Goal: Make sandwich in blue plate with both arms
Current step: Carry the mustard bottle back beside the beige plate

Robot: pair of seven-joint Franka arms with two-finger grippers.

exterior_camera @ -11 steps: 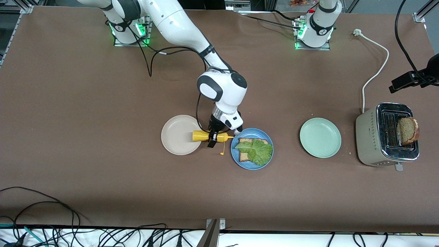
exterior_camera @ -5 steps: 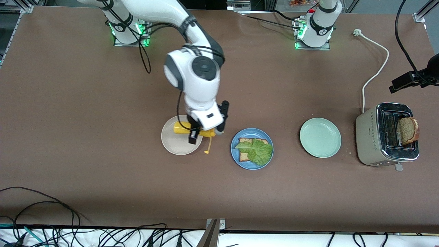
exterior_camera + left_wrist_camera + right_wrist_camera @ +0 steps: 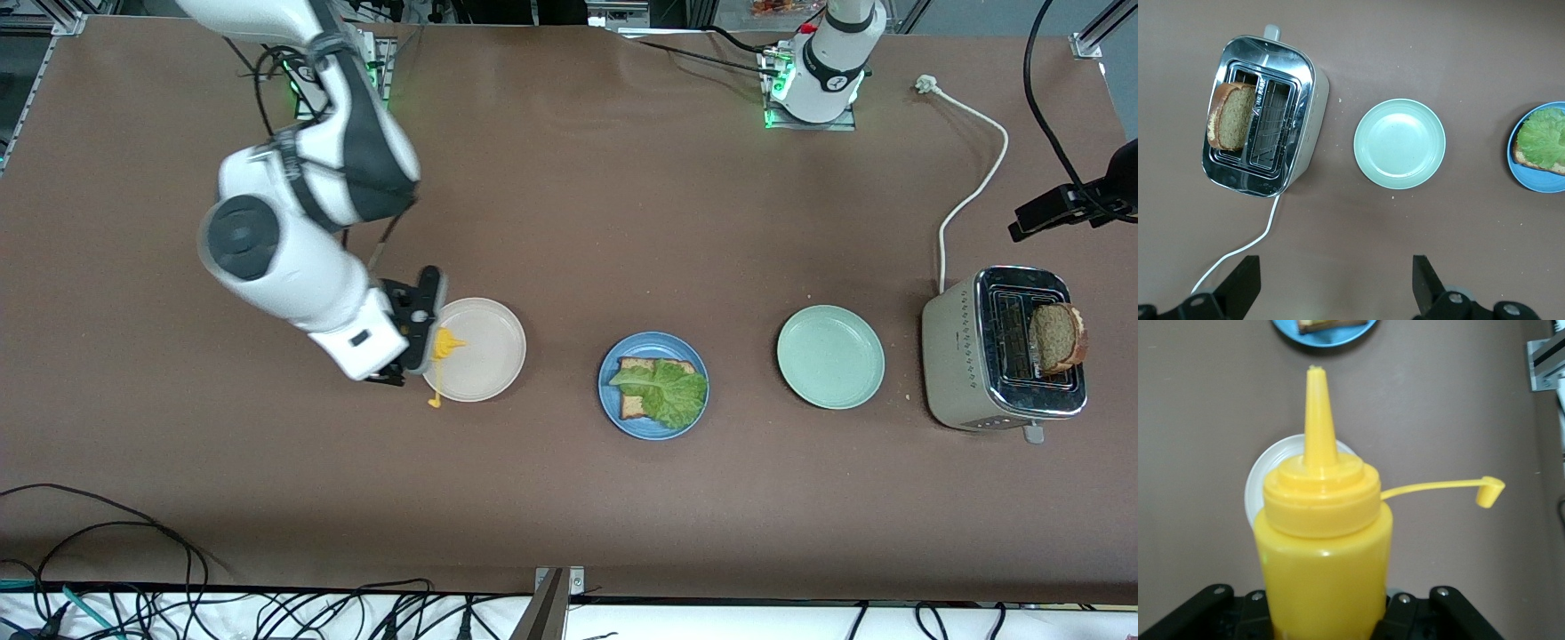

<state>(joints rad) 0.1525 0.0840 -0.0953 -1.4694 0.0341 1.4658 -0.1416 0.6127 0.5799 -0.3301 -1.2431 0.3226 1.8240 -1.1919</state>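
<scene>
Your right gripper [image 3: 411, 342] is clamped on the yellow squeeze bottle [image 3: 1321, 550], held in the air over the edge of the cream-white plate [image 3: 480, 356] toward the right arm's end of the table. From the front you only catch the bottle's nozzle and dangling cap past the arm's wrist; the right wrist view gives you the whole bottle, nozzle uncapped, with the cap [image 3: 1489, 491] hanging off on its strap. The blue plate [image 3: 653, 422] sits between the cream-white plate and the mint-green plate [image 3: 830, 356], carrying one bread slice [image 3: 633, 404] with the lettuce leaf [image 3: 665, 388] spread on top. Your left gripper [image 3: 1331, 293] has its jaws spread wide and holds nothing; it waits high over the table, and the front view shows only that arm's base and the gripper's black fingers at the right edge. Its wrist view looks down on the toaster [image 3: 1265, 113], where the second bread slice [image 3: 1231, 117] stands in a slot, with the mint-green plate beside it.
</scene>
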